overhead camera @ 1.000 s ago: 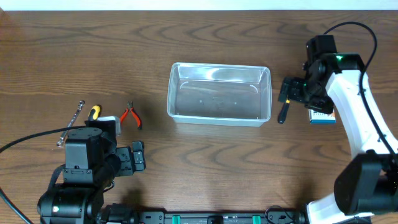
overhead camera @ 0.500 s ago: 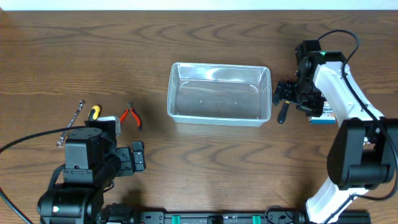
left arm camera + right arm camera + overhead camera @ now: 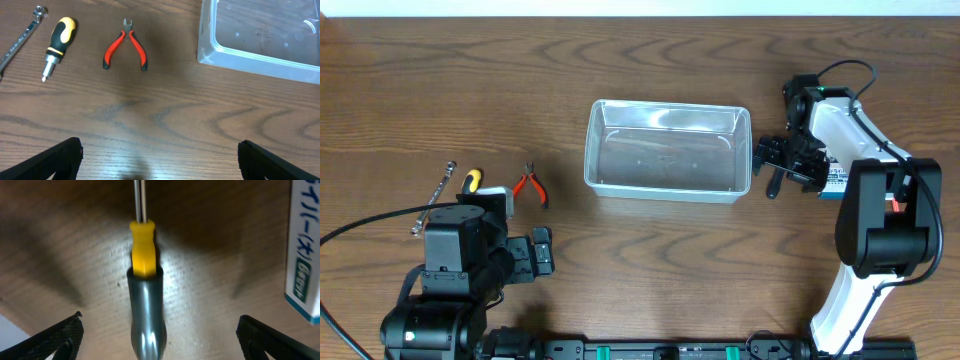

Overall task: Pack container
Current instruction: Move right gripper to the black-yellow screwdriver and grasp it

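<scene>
The container (image 3: 665,190) rests on the table (image 3: 620,260). Just right of it the right gripper (image 3: 160,334) hangs, fingers spread, over a screwdriver (image 3: 772,184). Well to its left, the left gripper (image 3: 160,160) gapes, holding nothing.

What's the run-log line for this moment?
right gripper open, astride screwdriver | left gripper open, above table | container empty

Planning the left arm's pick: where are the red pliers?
Overhead, on the robot's left: the red pliers lie between the yellow-handled screwdriver and the container.
</scene>
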